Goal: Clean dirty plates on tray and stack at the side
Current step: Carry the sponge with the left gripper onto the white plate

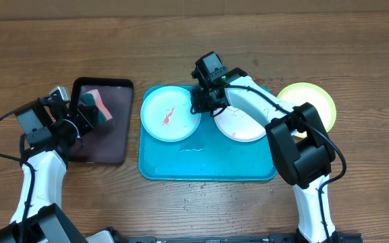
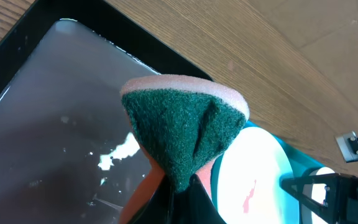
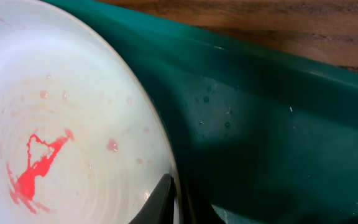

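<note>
The right gripper pinched the right rim of the smeared plate on the tray. The left gripper, clenched on the sponge, hung just left of that plate.

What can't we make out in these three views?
- Right gripper: the right wrist view's bottom edge cuts off its fingers; unclear whether they clamp the smeared plate.
- White plate: overhead, the right arm crosses it and hides part of its surface.
- Yellow-green plate: overhead, the same arm covers its lower left.
- Left gripper: in the left wrist view, the bottom edge cuts off all but its fingertips.
</note>
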`<state>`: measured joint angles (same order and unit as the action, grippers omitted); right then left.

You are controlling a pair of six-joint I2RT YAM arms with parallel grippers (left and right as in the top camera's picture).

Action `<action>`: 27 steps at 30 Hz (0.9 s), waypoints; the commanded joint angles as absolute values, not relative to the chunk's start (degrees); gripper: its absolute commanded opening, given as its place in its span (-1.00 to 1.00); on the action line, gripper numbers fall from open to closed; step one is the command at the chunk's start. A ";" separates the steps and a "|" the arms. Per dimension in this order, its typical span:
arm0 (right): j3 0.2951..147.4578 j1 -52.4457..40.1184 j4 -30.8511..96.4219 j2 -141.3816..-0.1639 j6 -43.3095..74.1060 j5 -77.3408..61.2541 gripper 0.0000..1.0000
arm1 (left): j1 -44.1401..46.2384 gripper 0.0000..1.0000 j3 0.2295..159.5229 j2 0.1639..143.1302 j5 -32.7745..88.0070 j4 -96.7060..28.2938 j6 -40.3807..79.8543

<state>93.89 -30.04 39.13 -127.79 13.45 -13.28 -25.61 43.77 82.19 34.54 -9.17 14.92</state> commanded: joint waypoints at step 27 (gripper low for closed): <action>94.45 -30.33 39.57 -128.64 13.78 -13.82 -0.86 | -6.83 -0.91 64.95 84.09 2.90 -37.80 15.44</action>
